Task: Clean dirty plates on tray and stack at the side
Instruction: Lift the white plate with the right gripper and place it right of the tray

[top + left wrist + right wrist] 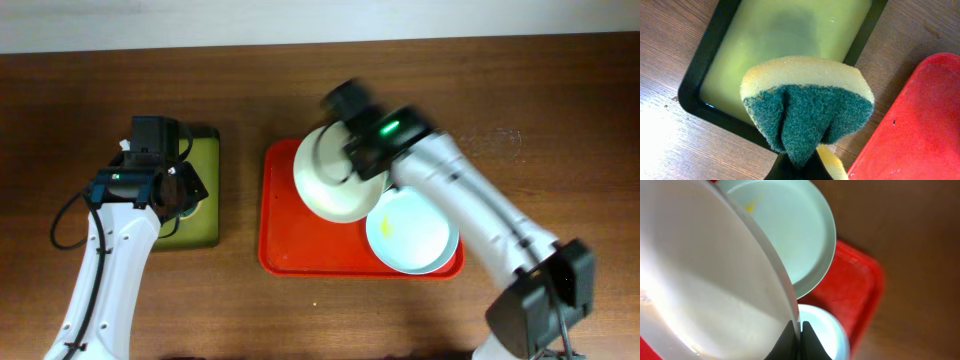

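My right gripper [801, 330] is shut on the rim of the white plate [705, 280] and holds it tilted over the red tray [860, 285]. In the overhead view the white plate [330, 180] is over the tray's [290, 250] far part, under the right gripper [352, 150]. A pale green plate [790, 235] with a yellow smear lies on the tray; it also shows in the overhead view [415, 235]. A pale blue plate [827, 332] shows below the jaws and is hidden in the overhead view. My left gripper [800, 167] is shut on a yellow-and-green sponge [807, 107].
A black-rimmed tray [695, 85] with yellow-green liquid stands left of the red tray, under the sponge; it also shows in the overhead view [205, 235]. The left gripper [180, 190] hangs over it. Brown wooden table [500, 80] lies all round.
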Motion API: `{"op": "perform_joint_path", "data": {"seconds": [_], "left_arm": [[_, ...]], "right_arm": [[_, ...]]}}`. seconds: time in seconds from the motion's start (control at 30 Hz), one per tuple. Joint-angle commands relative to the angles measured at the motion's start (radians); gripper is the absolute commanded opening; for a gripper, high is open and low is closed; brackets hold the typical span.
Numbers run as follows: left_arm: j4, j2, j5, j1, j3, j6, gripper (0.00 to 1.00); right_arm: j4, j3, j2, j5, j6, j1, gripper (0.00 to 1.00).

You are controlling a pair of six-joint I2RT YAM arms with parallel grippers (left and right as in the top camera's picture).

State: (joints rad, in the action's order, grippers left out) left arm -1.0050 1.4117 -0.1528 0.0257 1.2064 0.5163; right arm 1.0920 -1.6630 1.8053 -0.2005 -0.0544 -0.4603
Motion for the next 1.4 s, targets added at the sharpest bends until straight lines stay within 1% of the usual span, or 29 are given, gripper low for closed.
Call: {"op": "perform_joint_path", "data": {"seconds": [0.0,0.07,0.23,0.3,0.43,0.53,0.63,0.7,0.8,0.93,1.07,1.1,1.13,1.17,1.2,1.37], "left_arm": [[0.001,-0.015,0.008,-0.005,0.016,-0.017,0.0],[0.001,-0.015,0.008,-0.005,0.016,-0.017,0.0],[0.002,-0.015,0.008,-0.005,0.016,-0.017,0.0],[0.003,-0.015,0.008,-0.005,0.016,-0.016,0.0],[0.008,-0.015,0.008,-0.005,0.016,-0.016,0.0],[0.01,-0.015,0.008,-0.005,0.016,-0.016,0.0],[0.01,-0.015,0.008,-0.005,0.016,-0.016,0.0],[0.009,-0.015,0.008,-0.005,0.016,-0.016,0.0],[0.009,-0.015,0.008,-0.005,0.016,-0.016,0.0],[0.013,-0.015,0.008,-0.005,0.016,-0.016,0.0],[0.015,-0.015,0.008,-0.005,0.016,-0.016,0.0],[0.015,-0.015,0.008,-0.005,0.016,-0.016,0.0],[0.016,-0.015,0.011,-0.005,0.016,-0.016,0.0],[0.016,-0.015,0.011,-0.005,0.016,-0.016,0.0],[0.016,-0.015,0.011,-0.005,0.016,-0.016,0.0],[0.016,-0.015,0.011,-0.005,0.016,-0.016,0.0]], "right_arm": [[0.019,-0.004,-0.01,0.583,-0.032,0.297,0.04],[0.027,0.008,-0.009,0.629,-0.032,0.42,0.04],[0.007,0.069,0.0,0.631,-0.029,0.714,0.04],[-0.027,0.109,0.004,0.631,-0.03,0.804,0.04],[-0.134,0.203,0.004,0.631,-0.032,0.934,0.04],[-0.232,0.274,0.004,0.63,-0.033,0.993,0.04],[-0.33,0.335,0.019,0.625,-0.033,1.018,0.04],[-0.36,0.351,0.034,0.592,-0.034,1.018,0.04],[-0.38,0.355,0.074,0.501,-0.094,1.015,0.04],[-0.396,0.355,0.119,0.502,-0.094,1.015,0.04],[-0.401,0.355,0.135,0.503,-0.094,1.015,0.08],[-0.4,0.355,0.135,0.503,-0.094,1.015,0.12],[-0.399,0.355,0.135,0.503,-0.093,1.015,0.24],[-0.397,0.355,0.134,0.503,-0.093,1.015,0.3],[-0.397,0.351,0.127,0.503,-0.093,1.017,0.34],[-0.313,0.253,0.059,0.508,-0.093,1.015,0.35]]}}
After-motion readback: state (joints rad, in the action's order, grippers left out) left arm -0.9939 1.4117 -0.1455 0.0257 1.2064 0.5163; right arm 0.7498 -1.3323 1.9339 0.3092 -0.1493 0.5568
